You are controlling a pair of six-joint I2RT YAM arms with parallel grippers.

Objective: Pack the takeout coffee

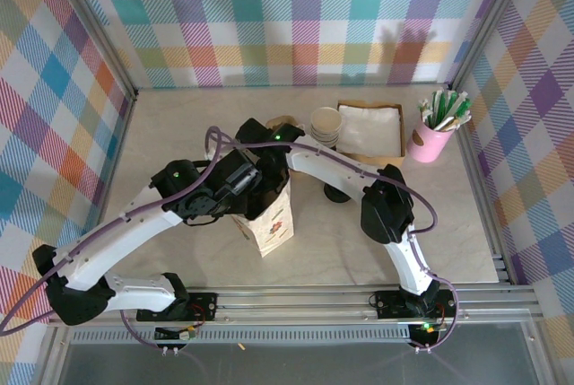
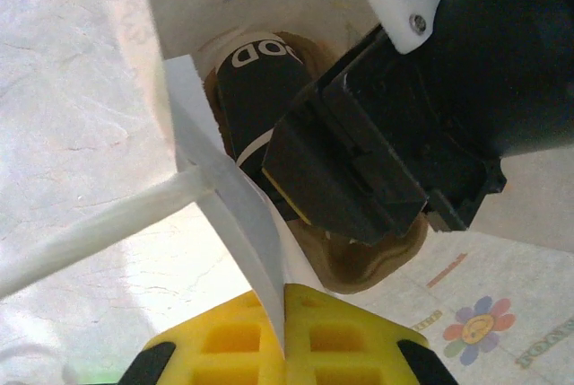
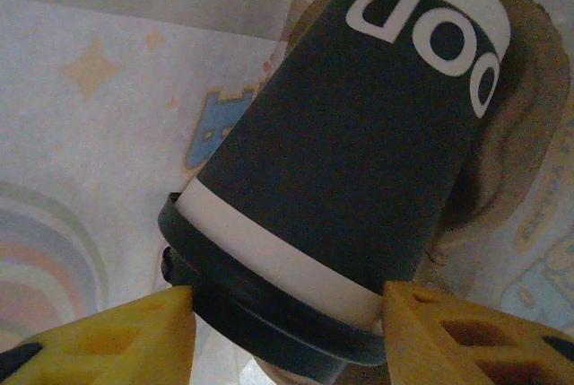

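Observation:
The takeout coffee [image 3: 359,152], a dark grey cup with white letters and a black lid [image 3: 260,318], hangs inside the printed paper bag [image 1: 269,219], its base toward the brown cup carrier [image 3: 525,143]. My right gripper [image 3: 287,322] has a yellow finger pressed against each side of the lid. From the left wrist the same cup [image 2: 256,89] shows down in the bag's mouth, with the right gripper's black body [image 2: 377,152] over it. My left gripper [image 2: 287,300] is shut on the bag's white rim [image 2: 229,196] and holds the mouth apart.
A stack of lidless cups [image 1: 326,125] and a tray of napkins [image 1: 370,129] stand behind the bag. Low black lids [image 1: 337,192] lie to its right. A pink cup of sachets [image 1: 435,134] stands at the far right. Both arms meet above the bag.

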